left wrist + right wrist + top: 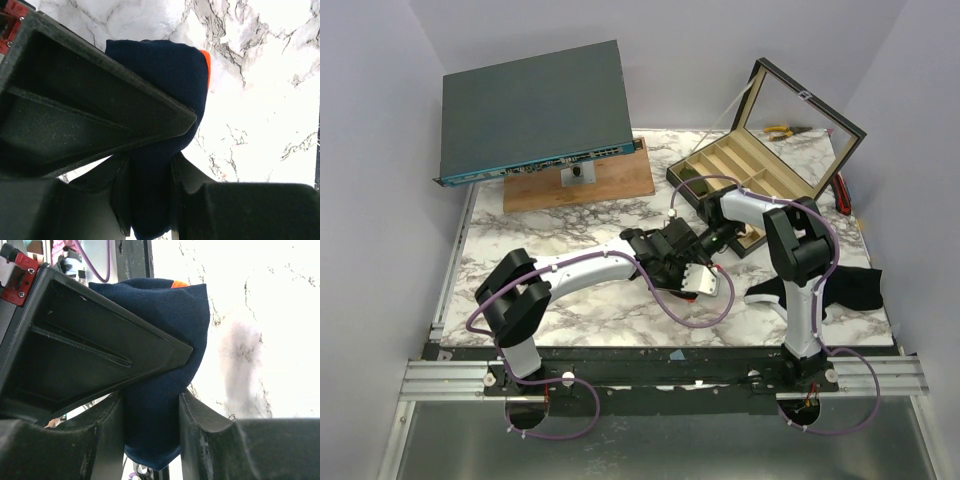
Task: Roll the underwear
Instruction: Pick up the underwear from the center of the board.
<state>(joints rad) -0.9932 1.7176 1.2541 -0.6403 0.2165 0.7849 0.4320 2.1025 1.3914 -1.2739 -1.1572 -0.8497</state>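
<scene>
The underwear (165,75) is a folded navy bundle with an orange trim edge (205,65). My left gripper (150,190) is shut on its lower end, just above the marble table. The right wrist view shows the same bundle (170,315), and my right gripper (150,425) is shut on it too, with fabric bulging out past the fingers. In the top view both grippers meet at the table's middle, the left (670,252) beside the right (708,240). The garment is hidden between them there. No waistband or lettering shows.
A black cloth (850,285) lies at the right edge beside the right arm. An open compartment box (740,170) with its lid raised stands at the back right. A blue-grey network switch (535,110) rests on a wooden board (610,185) at the back left.
</scene>
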